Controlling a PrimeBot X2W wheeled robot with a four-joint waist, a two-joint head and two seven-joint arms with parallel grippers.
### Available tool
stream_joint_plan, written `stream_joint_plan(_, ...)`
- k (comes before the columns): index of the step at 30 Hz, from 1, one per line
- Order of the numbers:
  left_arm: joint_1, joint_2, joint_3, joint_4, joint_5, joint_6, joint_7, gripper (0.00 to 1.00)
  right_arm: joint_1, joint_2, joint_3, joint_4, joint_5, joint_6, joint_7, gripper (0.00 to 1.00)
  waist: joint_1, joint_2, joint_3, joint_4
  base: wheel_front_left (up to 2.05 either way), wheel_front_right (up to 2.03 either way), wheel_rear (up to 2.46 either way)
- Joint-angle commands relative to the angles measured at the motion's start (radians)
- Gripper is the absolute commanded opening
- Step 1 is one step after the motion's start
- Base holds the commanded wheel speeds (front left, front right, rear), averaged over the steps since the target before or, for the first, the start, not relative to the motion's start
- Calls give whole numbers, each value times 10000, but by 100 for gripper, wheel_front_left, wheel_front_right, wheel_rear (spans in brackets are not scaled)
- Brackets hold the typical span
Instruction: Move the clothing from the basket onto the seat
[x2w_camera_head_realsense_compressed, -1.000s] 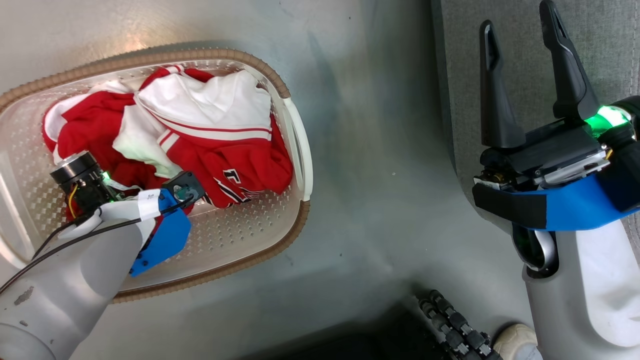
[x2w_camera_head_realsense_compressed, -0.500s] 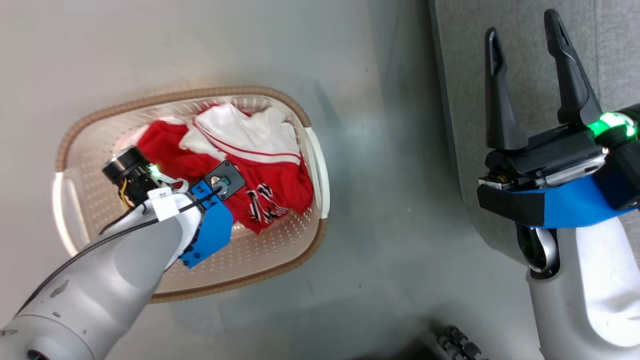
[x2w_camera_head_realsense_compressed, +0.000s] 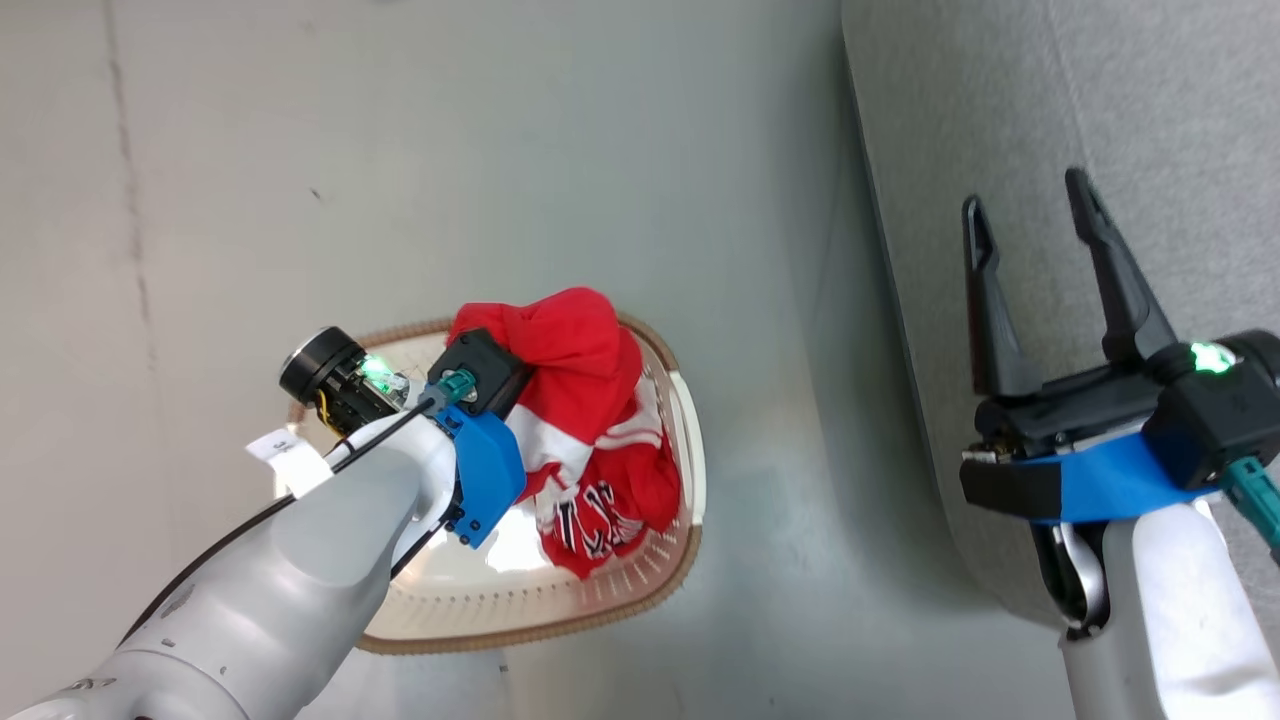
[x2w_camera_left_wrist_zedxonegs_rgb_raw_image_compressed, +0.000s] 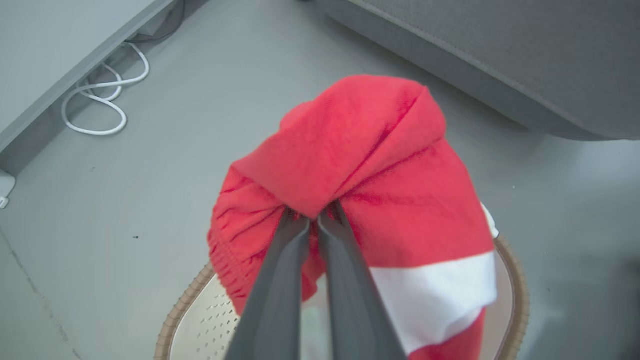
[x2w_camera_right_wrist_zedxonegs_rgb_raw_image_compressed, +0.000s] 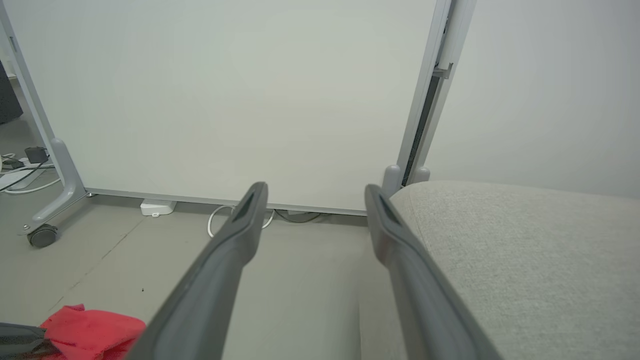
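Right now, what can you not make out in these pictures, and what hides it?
Left gripper tips, left wrist view: buried in the red clothing.
Basket floor, head view: covered by clothing and the left forearm.
Jersey numbers, head view: crumpled, unreadable.
Sofa, head view: cut by the right edge.

I see a smooth grey floor (x2w_camera_head_realsense_compressed: 560, 140). The cream laundry basket (x2w_camera_head_realsense_compressed: 694, 460) stands on it, with a strip of floor between it and the grey sofa (x2w_camera_head_realsense_compressed: 1100, 100) at my right. A looped white cable (x2w_camera_left_wrist_zedxonegs_rgb_raw_image_compressed: 95, 100) lies by a panel's base, near its castor foot (x2w_camera_right_wrist_zedxonegs_rgb_raw_image_compressed: 42, 234).
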Motion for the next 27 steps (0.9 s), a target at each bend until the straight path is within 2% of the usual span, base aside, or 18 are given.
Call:
stream_joint_plan(1, 56, -58, 89, 62, -194, 0, -226, 0, 228, -25, -41, 49, -63, 5, -31, 100, 2, -1, -970, 369, 0, 0, 0)
stream_joint_plan(5, 206, -243, 526, 133, -778, 0, -747, 0, 678, -25, -101, 172, -137, 5, -31, 100, 2, -1, -1795, 499, 0, 0, 0)
stream_joint_plan(8, 185, -316, 918, -72, -782, 18, -862, 0, 956, -23, -117, 245, -142, 5, -31, 100, 2, -1, -2343, 564, 0, 0, 0)
stream_joint_plan(18, 1375, -183, 3748, -2992, 35, 497, -862, 0, 1801, -23, -76, 438, -20, 5, -31, 100, 2, -1, -3793, 692, 0, 0, 0)
stream_joint_plan(27, 2472, -430, 5046, -4597, 702, 488, -864, 0, 2487, -23, -52, 556, 153, 5, -31, 100, 2, -1, -4660, 761, 0, 0, 0)
